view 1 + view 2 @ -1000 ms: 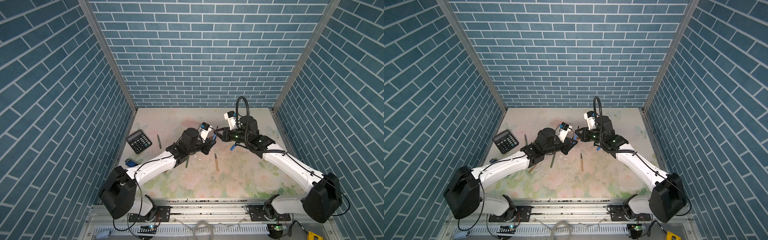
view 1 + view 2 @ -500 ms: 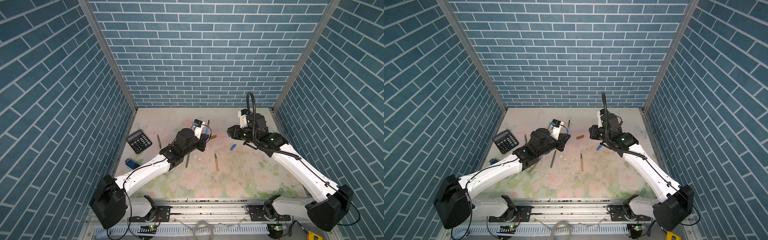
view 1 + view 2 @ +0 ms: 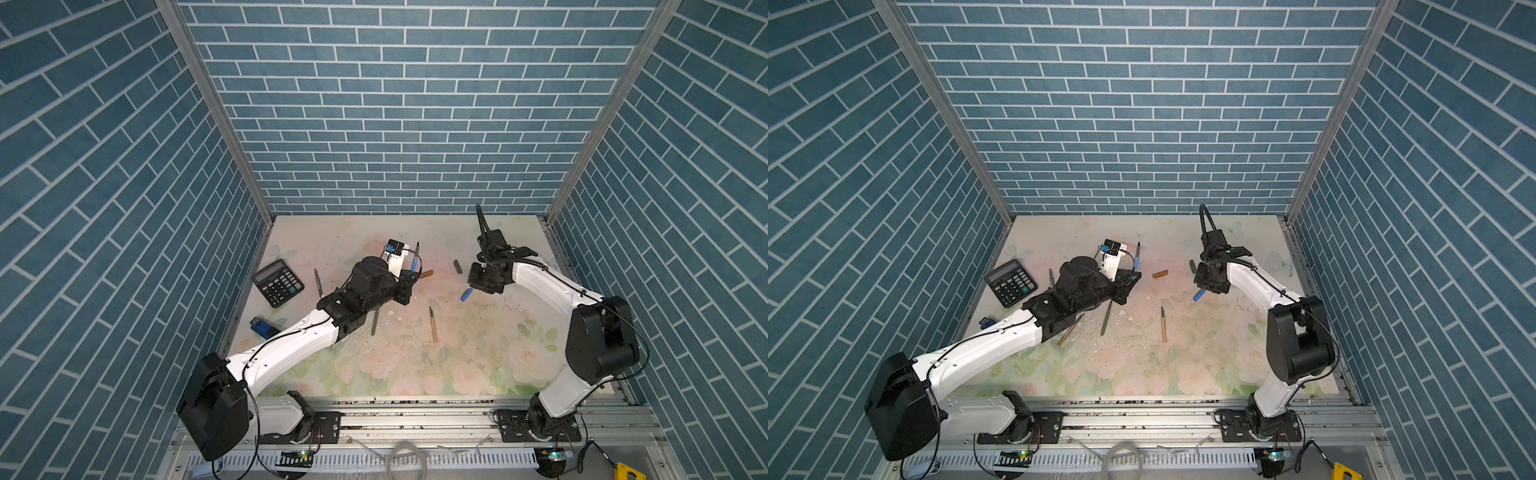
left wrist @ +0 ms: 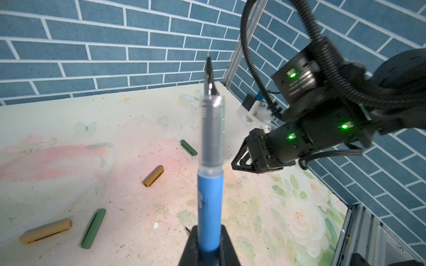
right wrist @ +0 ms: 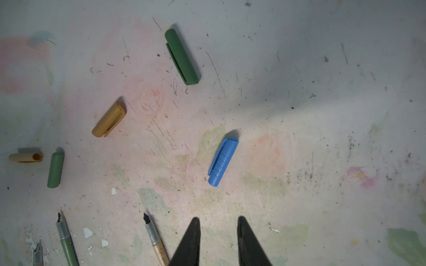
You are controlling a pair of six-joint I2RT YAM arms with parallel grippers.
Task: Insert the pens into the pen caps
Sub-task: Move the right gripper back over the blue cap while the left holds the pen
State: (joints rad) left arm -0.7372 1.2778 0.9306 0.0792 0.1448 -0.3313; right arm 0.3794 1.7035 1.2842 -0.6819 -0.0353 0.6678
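Note:
My left gripper (image 4: pixel 209 228) is shut on the lower end of a blue pen (image 4: pixel 210 202), which stands nearly upright with its dark tip up; both top views show this pen (image 3: pixel 414 261) (image 3: pixel 1136 261). My right gripper (image 5: pixel 218 218) hangs open and empty just above the mat, beside a blue pen cap (image 5: pixel 223 162) (image 3: pixel 466 294) lying flat. A dark green cap (image 5: pixel 182 57), an orange-brown cap (image 5: pixel 109 119), a green cap (image 5: pixel 55 170) and a tan cap (image 5: pixel 25 157) also lie loose. A tan pen (image 3: pixel 432 325) and a green pen (image 3: pixel 375 322) rest mid-mat.
A black calculator (image 3: pixel 277 283) and a small blue object (image 3: pixel 262 326) lie near the left wall. Another pen (image 3: pixel 318 282) lies beside the calculator. Brick-patterned walls close in three sides, and the metal rail (image 3: pixel 415 411) runs along the front.
The two grippers were close together at mid-table; they have drawn apart. The right gripper swung right and now sits over the blue cap. The left gripper barely moved, still holding the blue pen.

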